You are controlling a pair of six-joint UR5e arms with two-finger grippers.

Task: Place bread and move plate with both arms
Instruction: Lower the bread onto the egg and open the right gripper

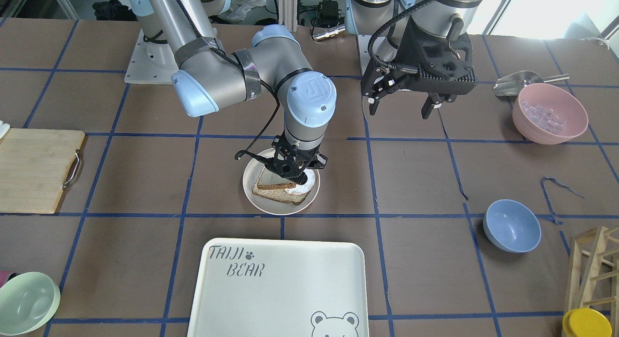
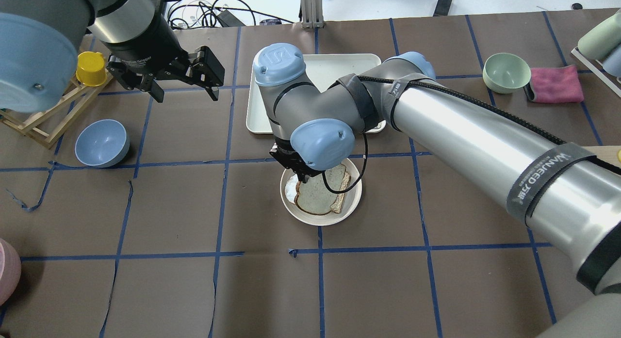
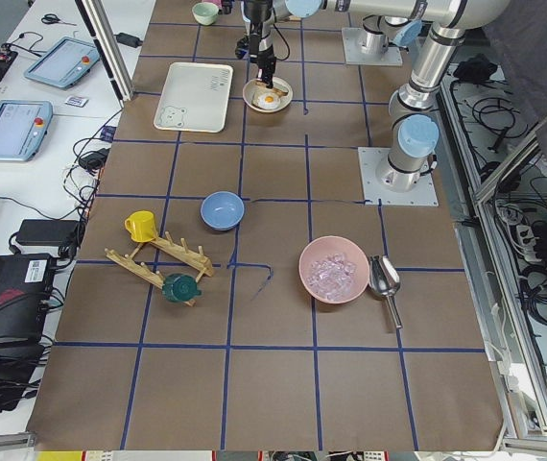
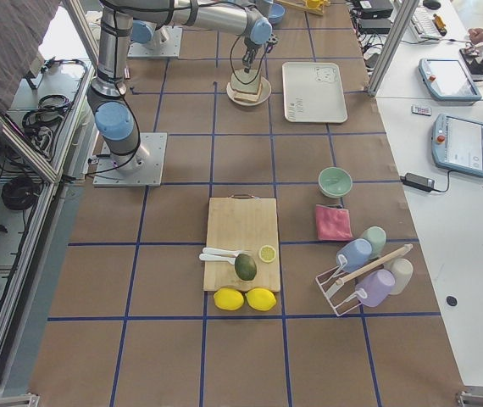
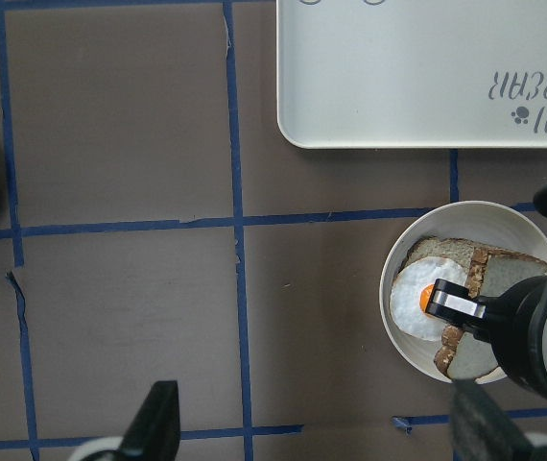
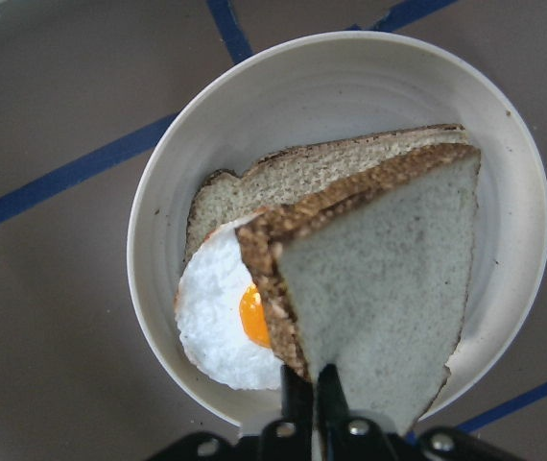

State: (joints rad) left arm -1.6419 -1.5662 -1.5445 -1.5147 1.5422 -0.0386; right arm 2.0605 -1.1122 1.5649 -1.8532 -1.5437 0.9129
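1. Front-facing view: the right end effector (image 1: pixel 294 175) points straight down over the plate (image 1: pixel 251 194). It pinches the bread (image 1: pixel 272 181), apparently to lay it over the egg (image 1: pixel 305 184) and the lower slice (image 1: pixel 278 196).
2. Overhead view: the left end effector (image 2: pixel 184 89) hangs well left of the plate, jaws wide and empty, presumably free for the plate move.
3. Left wrist view: the plate sits on the worktop (image 5: pixel 120 317) near the tray (image 5: pixel 398 77).
4. Right wrist view: the bread is clamped at one edge and tilted, not yet flat.
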